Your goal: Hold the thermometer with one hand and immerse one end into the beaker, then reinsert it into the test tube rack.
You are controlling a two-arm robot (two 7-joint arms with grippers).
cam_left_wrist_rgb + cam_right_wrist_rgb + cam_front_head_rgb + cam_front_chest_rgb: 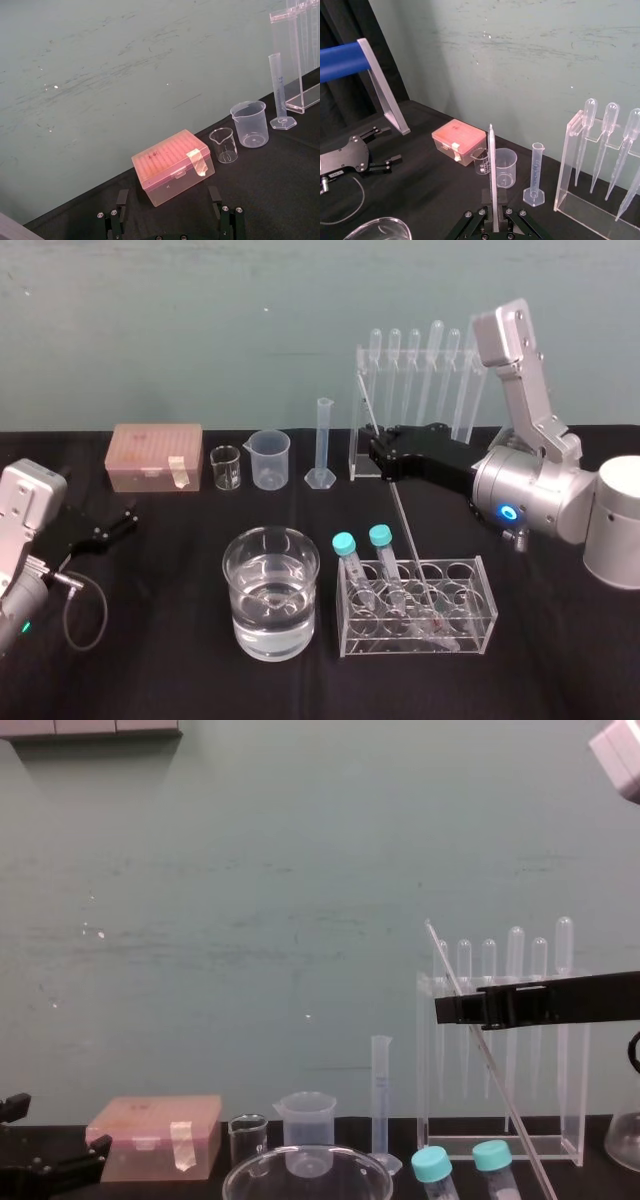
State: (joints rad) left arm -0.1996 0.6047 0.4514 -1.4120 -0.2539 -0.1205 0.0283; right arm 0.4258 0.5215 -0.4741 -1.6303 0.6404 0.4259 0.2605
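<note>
The thermometer point(405, 530) is a long thin glass rod that leans back and to the left, its lower end inside the low clear test tube rack point(482, 580) at the front. My right gripper point(377, 452) reaches in from the right and is shut on the thermometer's point(492, 175) upper part. In the chest view the black fingers point(470, 1010) cross the slanting rod point(500, 1085). The wide glass beaker point(271, 590), part full of water, stands left of the rack. My left gripper point(110, 527) rests open at the far left of the table.
Two blue-capped tubes point(360, 555) stand in the rack's left end. A tall acrylic stand of pipettes point(420, 390) rises behind my right gripper. Along the back stand a graduated cylinder point(322, 445), a plastic spouted beaker point(270, 458), a tiny glass beaker point(225, 468) and a pink box point(155, 455).
</note>
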